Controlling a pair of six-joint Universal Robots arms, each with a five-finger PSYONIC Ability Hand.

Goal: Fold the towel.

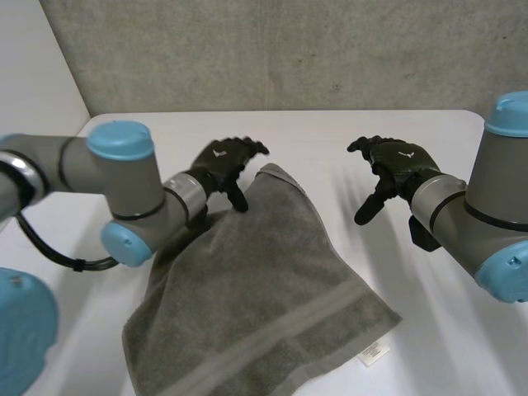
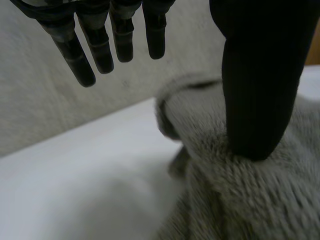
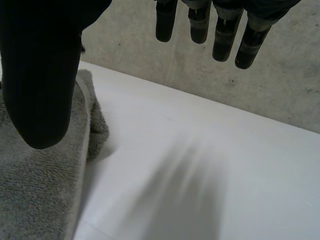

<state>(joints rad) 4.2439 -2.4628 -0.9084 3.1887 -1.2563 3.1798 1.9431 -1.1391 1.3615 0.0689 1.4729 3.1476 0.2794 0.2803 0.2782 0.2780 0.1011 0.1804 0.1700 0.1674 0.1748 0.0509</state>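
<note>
1. Head view: left hand (image 1: 223, 162) sits at the towel's far corner, fingers relaxed & straight-ish, thumb pointing down onto the cloth. Right hand (image 1: 398, 165) hovers over the bare white table (image 1: 330, 136), off to the towel's right, fingers spread, holding nothing. Grey towel (image 1: 264, 280) lies mid-table, mostly flat, far corner humped up. A white label (image 1: 373, 353) sticks out at its near-right edge.
2. Left wrist view: fingers (image 2: 97, 42) straight, well apart from thumb. Thumb tip pressed into the towel's nap beside a rolled-up edge, no pinch.
3. Right wrist view: fingers (image 3: 225, 35) straight, thumb wide apart, nothing btw them. Towel's folded edge lies by the thumb; can't tell if touching.
</note>
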